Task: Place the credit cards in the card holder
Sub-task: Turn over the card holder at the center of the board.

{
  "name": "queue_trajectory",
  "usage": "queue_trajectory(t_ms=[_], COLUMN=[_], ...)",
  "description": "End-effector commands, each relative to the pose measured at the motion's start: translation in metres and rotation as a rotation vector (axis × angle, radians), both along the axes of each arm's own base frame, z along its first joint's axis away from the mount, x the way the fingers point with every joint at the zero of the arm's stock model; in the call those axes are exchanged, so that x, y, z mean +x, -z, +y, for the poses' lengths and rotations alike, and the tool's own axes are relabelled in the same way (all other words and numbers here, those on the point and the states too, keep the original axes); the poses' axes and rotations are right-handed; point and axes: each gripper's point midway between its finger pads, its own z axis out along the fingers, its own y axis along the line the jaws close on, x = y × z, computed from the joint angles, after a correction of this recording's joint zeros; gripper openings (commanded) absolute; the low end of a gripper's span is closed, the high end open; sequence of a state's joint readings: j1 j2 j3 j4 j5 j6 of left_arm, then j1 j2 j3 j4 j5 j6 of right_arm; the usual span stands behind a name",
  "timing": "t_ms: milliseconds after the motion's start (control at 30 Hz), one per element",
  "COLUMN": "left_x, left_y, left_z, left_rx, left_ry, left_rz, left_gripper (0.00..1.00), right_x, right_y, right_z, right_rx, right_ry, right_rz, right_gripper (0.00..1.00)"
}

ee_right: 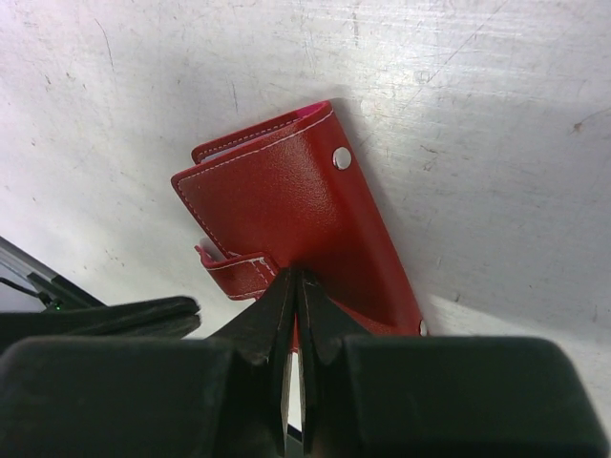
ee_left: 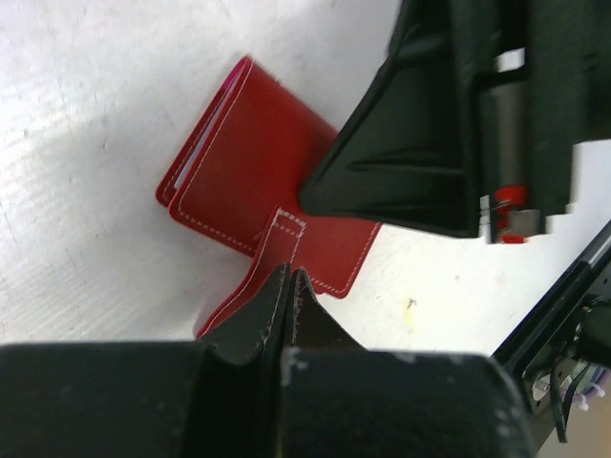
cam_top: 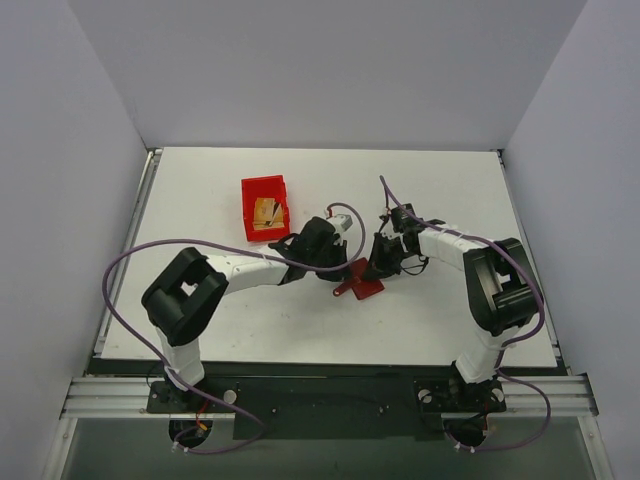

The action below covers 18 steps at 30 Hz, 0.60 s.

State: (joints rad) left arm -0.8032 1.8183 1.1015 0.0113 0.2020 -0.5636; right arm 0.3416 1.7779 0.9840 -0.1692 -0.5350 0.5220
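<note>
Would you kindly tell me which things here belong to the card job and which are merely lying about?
Part of the job:
- card holder, pinched by the right gripper
- credit cards

Just there:
- red bin, in which the cards lie

I see the card holder [cam_top: 362,285] lying mid-table [cam_top: 450,190], my left gripper [ee_left: 286,279] shut by its tab, my right gripper [ee_right: 294,279] on its right edge, and the bin [cam_top: 247,200] with the credit cards [cam_top: 267,212] well behind-left of it.
</note>
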Motion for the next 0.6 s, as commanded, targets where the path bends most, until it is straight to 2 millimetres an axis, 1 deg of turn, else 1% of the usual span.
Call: queue_trajectory(t_ms=[0,100,167,267,333,400,433,467,500,567], left_x=[-0.01,-0.015,-0.017,-0.019,-0.02,-0.021,-0.02,-0.021,-0.021,-0.02], left_y=[0.013,0.033,0.044,0.053,0.058,0.061,0.061,0.062,0.062,0.063], left_z=[-0.003,0.004,0.008,0.012,0.014,0.014,0.015,0.015,0.015,0.015], left_rx=[-0.006,0.03,0.052,0.072,0.084,0.087,0.088,0.089,0.092,0.096], left_ry=[0.042,0.036,0.03,0.019,0.015,0.015,0.012,0.015,0.012,0.013], left_rz=[0.019,0.048,0.062,0.076,0.084,0.091,0.09,0.093,0.092,0.095], left_gripper=[0.0,0.0,0.0,0.0,0.0,0.0,0.0,0.0,0.0,0.0], right_x=[-0.005,-0.003,0.0,0.006,0.01,0.012,0.012,0.013,0.013,0.012], right_y=[0.006,-0.002,-0.011,-0.026,-0.037,-0.039,-0.037,-0.038,-0.036,-0.031], right_z=[-0.008,-0.004,-0.003,-0.006,-0.012,-0.022,-0.031,-0.034,-0.04,-0.048], right_rx=[-0.049,-0.024,-0.012,-0.009,-0.018,-0.061,-0.104,-0.122,-0.155,-0.2], right_ry=[0.008,0.007,0.008,0.02,0.036,0.055,0.073,0.073,0.08,0.078], right_rz=[0.03,0.018,-0.008,-0.06,-0.103,-0.124,-0.128,-0.14,-0.144,-0.143], right_gripper=[0.0,0.02,0.07,0.15,0.2,0.23,0.28,0.3,0.36,0.39])
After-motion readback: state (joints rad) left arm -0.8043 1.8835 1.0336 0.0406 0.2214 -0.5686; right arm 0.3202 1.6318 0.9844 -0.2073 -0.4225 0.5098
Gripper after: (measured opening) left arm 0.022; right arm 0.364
